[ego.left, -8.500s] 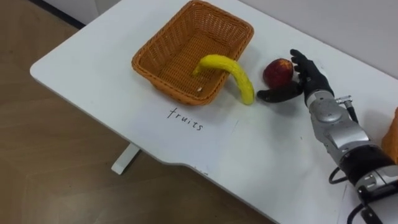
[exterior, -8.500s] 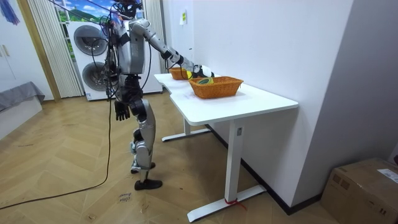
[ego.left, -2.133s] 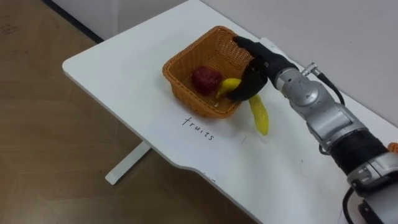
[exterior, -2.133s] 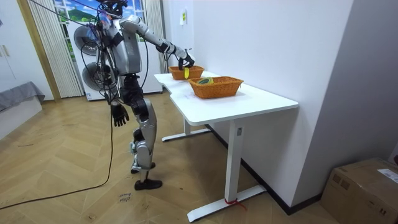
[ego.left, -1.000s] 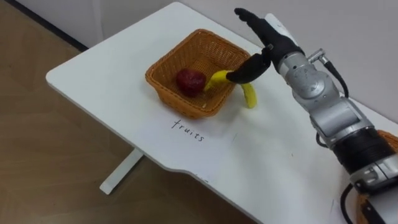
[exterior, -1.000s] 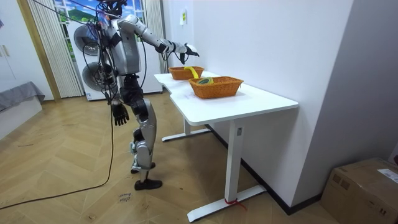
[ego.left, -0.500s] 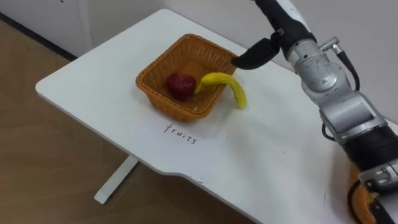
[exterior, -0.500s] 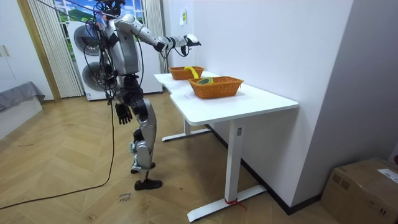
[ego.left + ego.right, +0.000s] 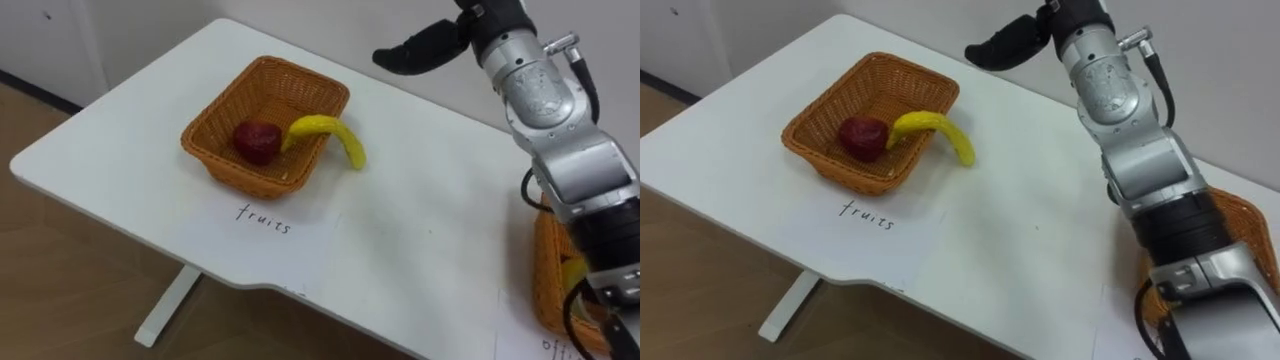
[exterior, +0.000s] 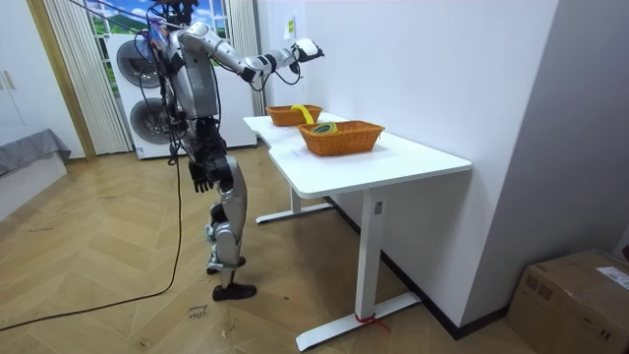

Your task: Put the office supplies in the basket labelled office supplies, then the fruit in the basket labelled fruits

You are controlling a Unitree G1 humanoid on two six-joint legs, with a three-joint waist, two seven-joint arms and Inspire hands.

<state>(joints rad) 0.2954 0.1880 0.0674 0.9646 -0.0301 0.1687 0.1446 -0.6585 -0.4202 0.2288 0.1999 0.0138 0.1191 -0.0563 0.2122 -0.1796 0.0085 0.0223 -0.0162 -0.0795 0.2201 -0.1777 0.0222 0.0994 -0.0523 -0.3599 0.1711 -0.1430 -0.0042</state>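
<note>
Banana (image 9: 328, 131) is draped over basket (image 9: 208, 112) rim; cd be tipped out if brushed by right hand (image 9: 420, 48) (spread, empty).

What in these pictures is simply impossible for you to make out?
In the eye views, the top edge cuts off the right hand.
In the room view, the left hand is too small to read.
In the eye views, the robot's arm and the picture edge hide the second basket and its contents.
</note>
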